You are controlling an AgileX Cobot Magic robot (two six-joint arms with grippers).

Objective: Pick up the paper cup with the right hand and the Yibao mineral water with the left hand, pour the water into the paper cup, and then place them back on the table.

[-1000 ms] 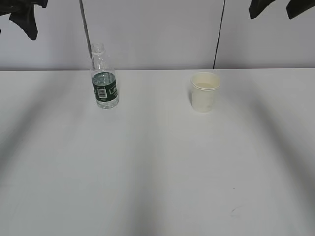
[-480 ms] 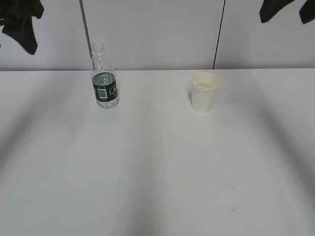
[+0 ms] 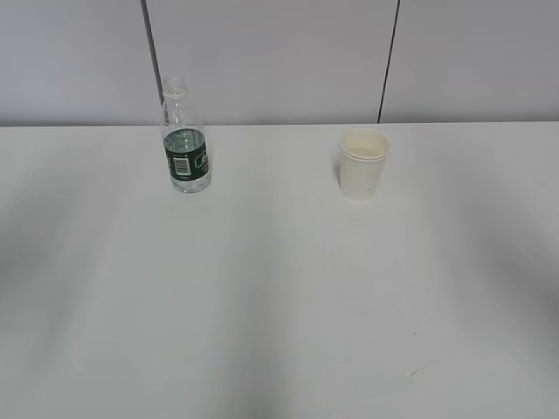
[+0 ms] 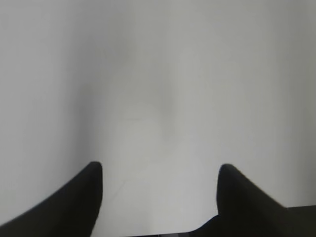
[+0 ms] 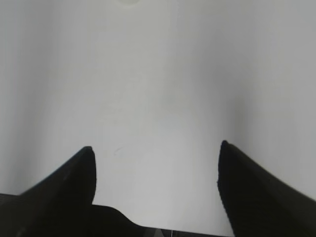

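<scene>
The Yibao mineral water [image 3: 185, 140], a clear uncapped bottle with a dark green label, stands upright at the back left of the white table [image 3: 279, 297]. The cream-white paper cup [image 3: 362, 162] stands upright at the back right. Neither arm shows in the exterior view. In the left wrist view my left gripper [image 4: 159, 170] is open and empty over bare table. In the right wrist view my right gripper [image 5: 155, 150] is open and empty over bare table. Neither wrist view shows the bottle; the right one shows a sliver of the cup at its top edge.
A grey wall [image 3: 279, 52] with two dark vertical seams stands behind the table's back edge. Soft shadows lie across the tabletop at the left and right.
Both arms, seen in the upper corners of the exterior view before, have moved out of that view. The bottle and cup have not moved.
</scene>
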